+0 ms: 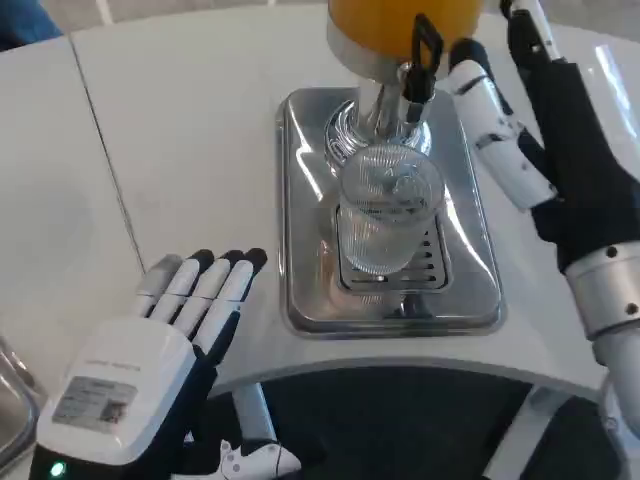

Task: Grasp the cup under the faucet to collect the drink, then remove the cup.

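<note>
A clear plastic cup (386, 215) stands upright on the drip grate (432, 262) of the dispenser's chrome tray (300, 200), right under the black faucet lever (423, 50). The cup looks see-through, with no orange drink visible in it. Above it sits the tank of orange drink (385, 18). My right hand (520, 130) reaches in from the upper right, holding nothing, and its black fingertip (468, 52) lies just right of the lever; contact is unclear. My left hand (170, 345) hovers at the near left, fingers straight and together, fingertips just left of the tray and holding nothing.
The chrome pedestal (372, 120) of the dispenser rises behind the cup. The white table's curved front edge (420, 365) runs just below the tray. A metal object (12, 410) pokes in at the lower left. Bare tabletop (180, 150) spreads left of the tray.
</note>
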Controlling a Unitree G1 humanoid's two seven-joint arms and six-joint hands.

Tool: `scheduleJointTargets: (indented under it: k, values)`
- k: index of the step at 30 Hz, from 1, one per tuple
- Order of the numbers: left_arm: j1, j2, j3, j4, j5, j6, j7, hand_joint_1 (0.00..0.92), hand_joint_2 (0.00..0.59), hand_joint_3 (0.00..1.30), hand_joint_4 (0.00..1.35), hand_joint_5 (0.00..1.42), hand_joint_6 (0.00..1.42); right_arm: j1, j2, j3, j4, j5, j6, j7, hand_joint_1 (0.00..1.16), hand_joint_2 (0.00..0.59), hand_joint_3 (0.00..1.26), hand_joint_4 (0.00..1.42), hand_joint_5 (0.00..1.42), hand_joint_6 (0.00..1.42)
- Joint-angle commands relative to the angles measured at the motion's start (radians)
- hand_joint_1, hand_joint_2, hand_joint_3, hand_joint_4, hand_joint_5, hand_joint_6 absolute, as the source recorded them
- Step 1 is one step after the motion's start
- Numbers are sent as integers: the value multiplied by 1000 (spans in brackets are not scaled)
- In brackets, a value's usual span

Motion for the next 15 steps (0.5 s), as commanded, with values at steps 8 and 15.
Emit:
scheduleJointTargets:
  k: [8, 15]
  values:
    - [14, -8, 4, -6, -6, 4, -12, 0, 94, 0, 0, 0, 0, -44, 26, 39, 95, 36, -36, -54, 98, 550, 0, 0, 0, 0]
    - [7, -14, 0, -3, -6, 6, -10, 0, 101, 0, 0, 0, 0, -92, 17, 57, 108, 59, -14, -24, 98, 550, 0, 0, 0, 0]
